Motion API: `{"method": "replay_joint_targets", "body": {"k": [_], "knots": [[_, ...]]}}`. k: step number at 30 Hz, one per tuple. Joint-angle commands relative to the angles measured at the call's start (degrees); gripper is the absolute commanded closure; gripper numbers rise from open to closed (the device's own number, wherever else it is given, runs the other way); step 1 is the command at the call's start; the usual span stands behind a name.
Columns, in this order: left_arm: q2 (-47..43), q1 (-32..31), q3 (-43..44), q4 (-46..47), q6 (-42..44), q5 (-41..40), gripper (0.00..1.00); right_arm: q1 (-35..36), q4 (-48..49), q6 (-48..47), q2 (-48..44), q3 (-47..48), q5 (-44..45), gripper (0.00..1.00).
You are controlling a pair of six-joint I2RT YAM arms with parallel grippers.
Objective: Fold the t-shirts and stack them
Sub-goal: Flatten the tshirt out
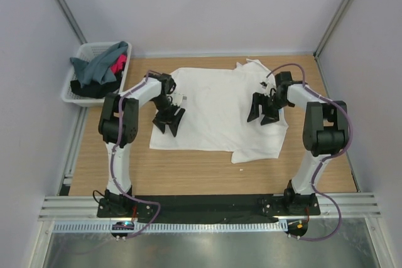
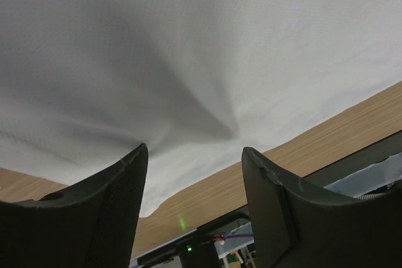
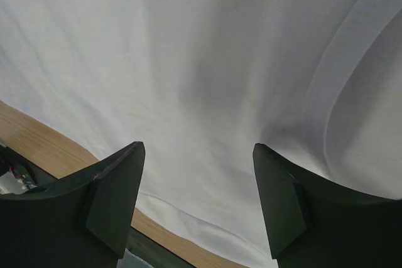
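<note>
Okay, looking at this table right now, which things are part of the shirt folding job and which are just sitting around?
Part of the job:
- white t-shirt, spread flat between the two arms
- grey-teal t-shirt, pink-red t-shirt and black t-shirt, heaped together

Just there:
- white plastic lattice basket, holding that heap
- wooden table

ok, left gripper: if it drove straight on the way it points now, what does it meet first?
The plain white cloth t-shirt spread on the wooden table. The left gripper points down at it, jaws apart, just inside its near edge. The gap to the cloth is hard to judge.
</note>
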Motion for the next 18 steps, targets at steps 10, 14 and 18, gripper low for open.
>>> {"method": "replay_joint_targets", "body": {"k": [10,14,18], "knots": [[-4.72,-2.34,-6.07,-5.16,-1.78,3.38,0.38,-2.40,-4.22,7.18,-0.25,-4.33,6.62,0.22],[-8.41,-4.71,-10.37,-4.64,-2.65,3.64,0.38,-3.21,-5.54,9.03,-2.63,-9.15,6.28,0.22],[-14.12,-6.92,-9.34,-2.70,-3.27,0.75,0.39,-3.30,-6.07,7.63,-6.67,-6.81,6.80,0.24]]}}
